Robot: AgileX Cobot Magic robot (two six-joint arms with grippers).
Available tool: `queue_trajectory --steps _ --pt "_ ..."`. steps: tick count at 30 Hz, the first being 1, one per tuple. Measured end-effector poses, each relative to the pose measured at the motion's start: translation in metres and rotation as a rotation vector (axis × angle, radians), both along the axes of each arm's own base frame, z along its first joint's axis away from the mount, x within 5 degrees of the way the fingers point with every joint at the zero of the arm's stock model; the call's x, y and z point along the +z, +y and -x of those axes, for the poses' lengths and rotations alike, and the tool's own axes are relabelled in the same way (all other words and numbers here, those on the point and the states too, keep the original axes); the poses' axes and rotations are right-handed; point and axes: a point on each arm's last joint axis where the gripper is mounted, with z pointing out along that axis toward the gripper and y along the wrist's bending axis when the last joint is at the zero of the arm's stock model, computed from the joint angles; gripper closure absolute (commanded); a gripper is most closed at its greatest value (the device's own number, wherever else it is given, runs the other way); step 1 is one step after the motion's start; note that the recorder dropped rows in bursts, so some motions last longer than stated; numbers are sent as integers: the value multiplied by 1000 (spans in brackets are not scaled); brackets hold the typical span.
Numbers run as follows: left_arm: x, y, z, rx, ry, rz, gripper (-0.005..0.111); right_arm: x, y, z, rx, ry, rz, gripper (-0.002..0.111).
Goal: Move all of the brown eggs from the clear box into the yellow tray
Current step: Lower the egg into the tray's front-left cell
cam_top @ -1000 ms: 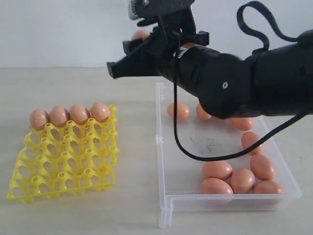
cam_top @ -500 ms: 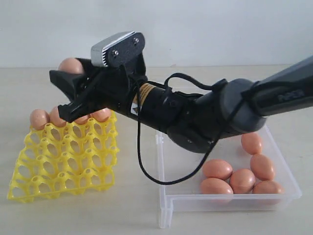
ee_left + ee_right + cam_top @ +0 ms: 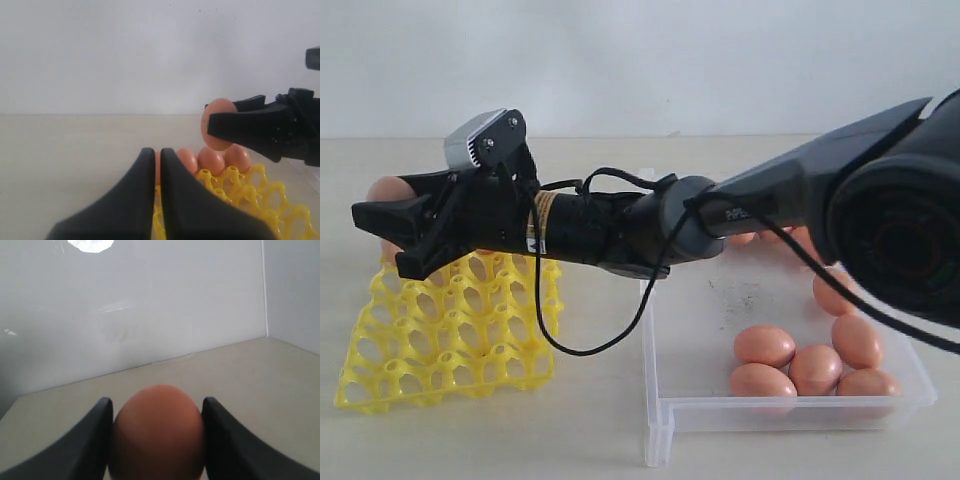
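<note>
In the exterior view the right gripper (image 3: 382, 238) reaches across to the left edge of the frame, its fingers clamped on either side of one brown egg (image 3: 386, 189) that hangs above the back left corner of the yellow tray (image 3: 450, 340). The right wrist view shows the same grip from behind: the egg (image 3: 157, 432) fills the gap and a dark finger (image 3: 95, 440) presses against each flank. In the left wrist view this gripper (image 3: 212, 117) and its egg (image 3: 218, 106) sit at centre right, just above a row of eggs (image 3: 211, 160) seated in the far cups of the tray (image 3: 260, 195). The left gripper (image 3: 154, 165) fills the lower middle of that frame, its two fingers pressed together with nothing between them. At the lower right of the exterior view the clear box (image 3: 655, 400) rests on the beige table (image 3: 590, 430), with a cluster of loose eggs (image 3: 815, 368) in its near right corner and more partly hidden behind the arm.
</note>
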Motion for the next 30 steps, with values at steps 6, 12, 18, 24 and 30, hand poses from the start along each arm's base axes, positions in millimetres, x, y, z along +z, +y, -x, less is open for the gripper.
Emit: queue_trajectory --steps 6,12,18,24,30 --pt "0 0 0 0 0 0 103 -16 16 -14 23 73 11 109" --pt "0 0 0 0 0 0 103 -24 25 -25 24 121 3 109" --pt "0 0 0 0 0 0 103 -32 32 -32 15 181 48 109" --pt "0 0 0 0 0 0 103 -38 42 -34 31 223 97 109" --pt "0 0 0 0 0 0 103 -44 55 -27 -5 226 156 109"
